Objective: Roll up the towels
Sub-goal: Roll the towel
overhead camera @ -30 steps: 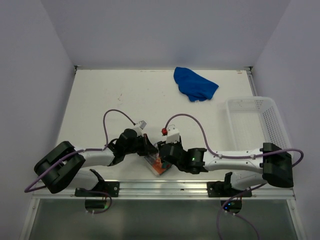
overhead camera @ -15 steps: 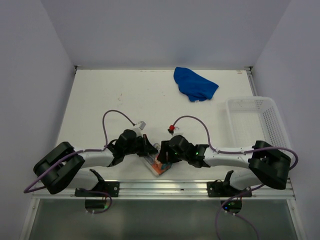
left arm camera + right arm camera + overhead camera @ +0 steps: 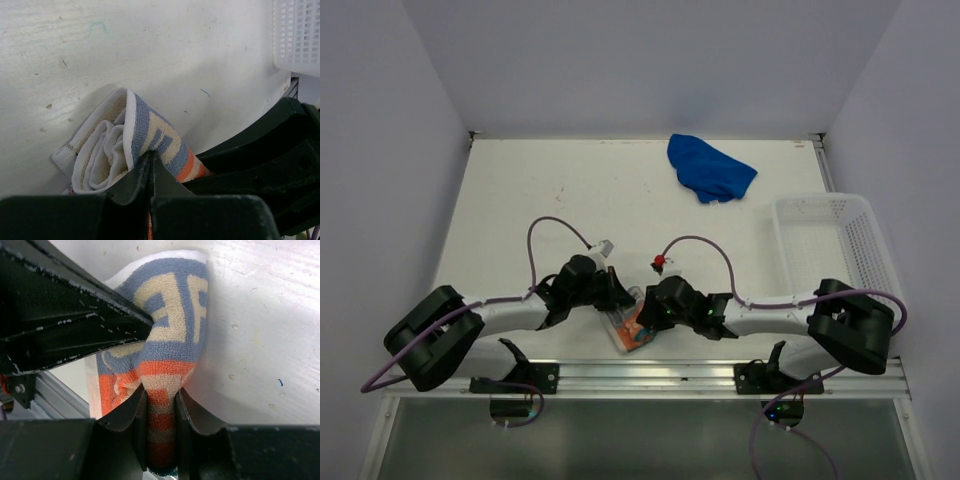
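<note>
The left arm [image 3: 510, 312] and the right arm [image 3: 770, 315] have white links, black joints and bulky black bases. A purple cable [image 3: 545, 223] loops above each wrist. The right gripper [image 3: 161, 395] has matte black fingers [image 3: 122, 422] with curved inner faces.

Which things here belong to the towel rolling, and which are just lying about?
Job: patterned towel, near edge.
Lying about: blue towel, far side, crumpled; white mesh basket, right side of the table.
</note>
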